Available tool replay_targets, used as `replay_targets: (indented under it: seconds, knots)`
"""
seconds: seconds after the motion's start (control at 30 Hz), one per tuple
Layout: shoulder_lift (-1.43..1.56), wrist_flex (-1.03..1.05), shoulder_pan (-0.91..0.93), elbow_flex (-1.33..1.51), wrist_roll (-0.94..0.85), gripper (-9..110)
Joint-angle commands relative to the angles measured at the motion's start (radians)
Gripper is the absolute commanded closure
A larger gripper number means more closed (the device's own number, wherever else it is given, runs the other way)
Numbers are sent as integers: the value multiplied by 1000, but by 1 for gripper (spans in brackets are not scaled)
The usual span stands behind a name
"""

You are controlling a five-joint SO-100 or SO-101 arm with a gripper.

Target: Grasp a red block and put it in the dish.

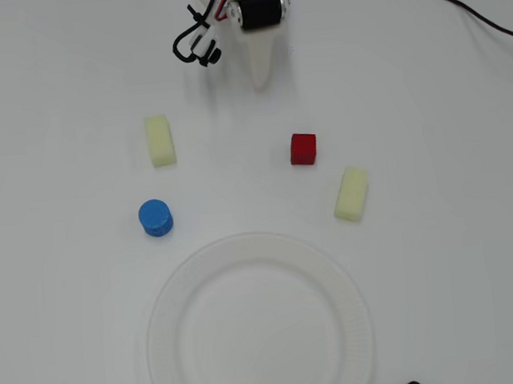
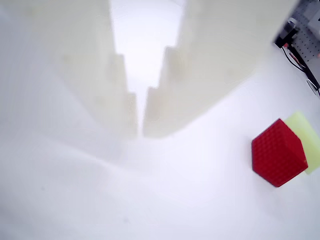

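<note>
The red block [image 1: 303, 148] is a small cube lying on the white table, up and to the right of the dish [image 1: 163, 297], a wide white plate with a ribbed rim that holds nothing. My gripper [image 1: 259, 83] hangs at the top of the overhead view, above and left of the block, with a clear gap between them. In the wrist view its white fingers [image 2: 125, 115] meet at the tips, so the gripper [image 2: 140, 132] is shut and holds nothing. The red block [image 2: 278, 152] sits low and to the right there.
Two pale yellow oblong blocks lie on the table, one at the left [image 1: 159, 140] and one right of the red block [image 1: 352, 193], which also shows behind it in the wrist view [image 2: 311, 140]. A blue cylinder [image 1: 155, 218] stands just above the dish's upper-left rim. A black cable [image 1: 464, 7] crosses the top right.
</note>
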Motion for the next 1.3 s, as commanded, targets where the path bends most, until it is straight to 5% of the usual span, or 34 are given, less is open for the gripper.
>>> replay_targets:
  seconds: [0.0, 0.43, 0.9, 1.27]
  knots:
    - [179, 69, 9, 95, -11, 101]
    - [110, 38, 44, -98, -54, 101]
    - [-927, -138, -86, -736, 48, 99]
    - [-1396, -212, -141, -1052, 103, 75]
